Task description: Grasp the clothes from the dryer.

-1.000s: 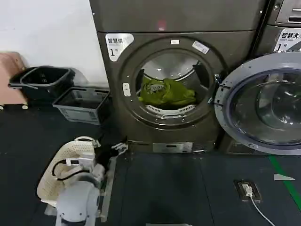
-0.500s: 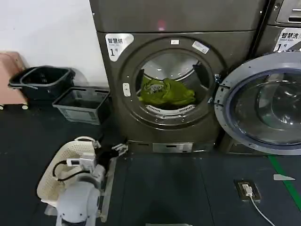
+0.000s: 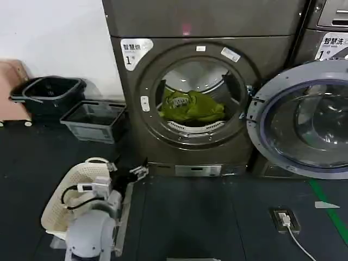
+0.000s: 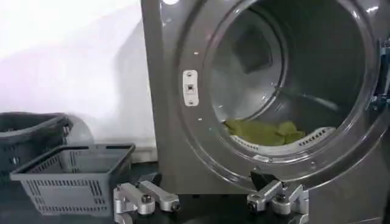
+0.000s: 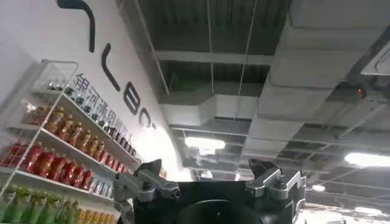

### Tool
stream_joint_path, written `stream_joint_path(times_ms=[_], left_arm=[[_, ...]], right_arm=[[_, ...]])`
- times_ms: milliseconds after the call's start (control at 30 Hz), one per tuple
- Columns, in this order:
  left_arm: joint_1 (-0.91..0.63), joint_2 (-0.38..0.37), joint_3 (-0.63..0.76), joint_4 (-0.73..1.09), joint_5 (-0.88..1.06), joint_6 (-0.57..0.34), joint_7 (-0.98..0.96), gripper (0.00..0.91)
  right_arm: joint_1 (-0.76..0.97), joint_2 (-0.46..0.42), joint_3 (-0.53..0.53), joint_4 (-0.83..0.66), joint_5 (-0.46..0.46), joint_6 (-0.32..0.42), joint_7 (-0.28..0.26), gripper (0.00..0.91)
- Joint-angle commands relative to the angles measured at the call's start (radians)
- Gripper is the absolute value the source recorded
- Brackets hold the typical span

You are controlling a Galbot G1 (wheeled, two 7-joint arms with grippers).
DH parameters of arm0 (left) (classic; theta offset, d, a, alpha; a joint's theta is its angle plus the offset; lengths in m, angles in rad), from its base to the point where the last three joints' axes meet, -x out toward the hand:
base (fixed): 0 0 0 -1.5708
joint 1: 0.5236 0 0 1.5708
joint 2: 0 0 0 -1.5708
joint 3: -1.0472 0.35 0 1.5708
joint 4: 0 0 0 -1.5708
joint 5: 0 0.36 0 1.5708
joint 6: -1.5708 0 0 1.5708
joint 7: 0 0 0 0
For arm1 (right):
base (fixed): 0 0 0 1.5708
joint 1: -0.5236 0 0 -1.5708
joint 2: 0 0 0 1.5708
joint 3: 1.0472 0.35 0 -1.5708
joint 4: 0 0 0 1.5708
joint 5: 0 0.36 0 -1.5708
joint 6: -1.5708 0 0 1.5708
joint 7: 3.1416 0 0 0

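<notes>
The dryer (image 3: pixel 136 136) stands straight ahead with its porthole uncovered. The yellow-green clothes (image 3: pixel 190 107) lie bundled at the bottom of the steel drum, just behind the front lip. My left gripper (image 3: pixel 136 173) hovers low near the floor at the dryer's lower left corner, well below the porthole. In the left wrist view that gripper (image 4: pixel 212 206) is open with nothing in it, facing the dryer (image 4: pixel 170 146) with the clothes (image 4: pixel 262 131) above and beyond it. My right gripper (image 5: pixel 212 191) is open and empty, pointing up at a ceiling.
The dryer's round door (image 3: pixel 304 122) hangs open to the right, in front of a second machine (image 3: pixel 326 32). A cream mesh basket (image 3: pixel 68 190) sits under my left arm. A grey basket (image 3: pixel 92 119) and a black basket (image 3: pixel 51 92) stand left of the dryer. A floor socket (image 3: pixel 285 219) has a cable.
The head view has drifted very slightly. The left gripper and the clothes hold the same places.
</notes>
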Motion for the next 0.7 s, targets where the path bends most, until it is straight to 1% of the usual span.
stream_joint_path(times_ms=[33, 700], left_arm=[[0.000, 0.001, -0.001, 0.002, 0.002, 0.049, 0.003, 0.907], [-0.001, 0.004, 0.001, 0.002, 0.001, 0.049, 0.012, 0.907]], right_arm=[[0.001, 0.000, 0.000, -0.003, 0.000, 0.002, 0.005, 0.907], [-0.001, 0.005, 0.010, -0.013, -0.001, 0.001, 0.010, 0.907]])
